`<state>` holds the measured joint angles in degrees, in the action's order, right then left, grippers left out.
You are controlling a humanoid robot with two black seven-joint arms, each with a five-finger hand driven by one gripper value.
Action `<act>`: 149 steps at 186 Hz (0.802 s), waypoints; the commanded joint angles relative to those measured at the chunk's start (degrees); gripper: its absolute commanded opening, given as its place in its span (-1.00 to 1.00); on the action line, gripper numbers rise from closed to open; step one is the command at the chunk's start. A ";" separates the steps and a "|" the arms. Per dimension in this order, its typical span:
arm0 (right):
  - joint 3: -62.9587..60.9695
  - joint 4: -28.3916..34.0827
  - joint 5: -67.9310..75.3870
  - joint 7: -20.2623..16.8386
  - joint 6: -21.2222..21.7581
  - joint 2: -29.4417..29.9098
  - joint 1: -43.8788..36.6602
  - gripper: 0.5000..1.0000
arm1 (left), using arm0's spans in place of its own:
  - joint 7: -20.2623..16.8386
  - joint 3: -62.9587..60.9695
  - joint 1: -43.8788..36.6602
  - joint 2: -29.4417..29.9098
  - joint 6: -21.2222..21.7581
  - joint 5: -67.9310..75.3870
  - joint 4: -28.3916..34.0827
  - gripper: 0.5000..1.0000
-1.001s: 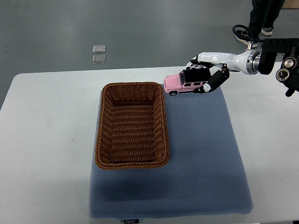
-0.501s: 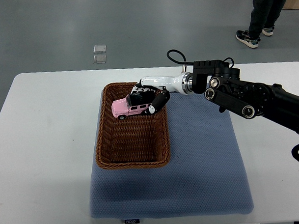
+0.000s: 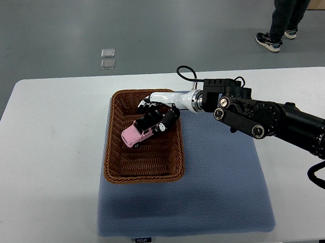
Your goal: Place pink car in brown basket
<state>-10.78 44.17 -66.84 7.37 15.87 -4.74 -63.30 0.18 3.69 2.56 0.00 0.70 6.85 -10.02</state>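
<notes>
The pink toy car (image 3: 136, 134) with a black roof is inside the brown wicker basket (image 3: 113, 162), tilted with its nose toward the lower left. My right hand (image 3: 156, 117) reaches over the basket's far right corner, its fingers opened around the car's rear end. The arm (image 3: 259, 117) comes in from the right edge across the blue mat. I cannot tell whether the car rests on the basket floor. The left arm does not show.
The basket stands on the left part of a blue-grey mat (image 3: 219, 182) on a white table (image 3: 49, 149). A person's legs and shoes (image 3: 275, 29) stand on the floor beyond the table, top right. Two small clear squares (image 3: 107, 58) lie on the floor.
My right hand carried the pink car leftward from beside the basket's far right corner to over the basket, then lowered it inside, tipping its nose down to the lower left.
</notes>
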 commanded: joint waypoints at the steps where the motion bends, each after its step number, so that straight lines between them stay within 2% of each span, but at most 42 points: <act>1: -0.73 0.12 0.31 0.01 0.04 -0.45 -0.16 0.65 | 0.00 0.00 -0.01 0.00 0.09 0.00 0.00 1.00; 21: -2.05 0.12 1.54 0.01 0.04 -1.06 -0.60 0.65 | 0.00 0.00 -0.01 0.00 0.00 0.00 0.00 1.00; 59: -14.79 0.12 8.66 -0.08 0.48 -4.75 0.81 0.65 | 0.00 0.00 -0.01 0.00 0.00 0.00 0.00 1.00; 112: -41.07 0.04 36.51 0.01 0.22 -4.67 15.65 0.65 | 0.00 0.00 -0.01 0.00 0.00 0.00 -0.18 1.00; 135: -45.91 -0.05 47.60 0.19 0.48 -4.67 21.20 0.65 | -0.09 0.00 -0.01 0.00 0.09 0.00 -0.18 1.00; 149: -46.52 -0.40 52.87 1.59 0.48 -4.67 23.75 0.65 | 0.00 0.00 -0.01 0.00 0.09 0.00 -0.35 1.00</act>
<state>-55.70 44.08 -21.21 7.67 16.24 -9.42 -43.07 0.16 3.69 2.55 0.00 0.76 6.85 -10.19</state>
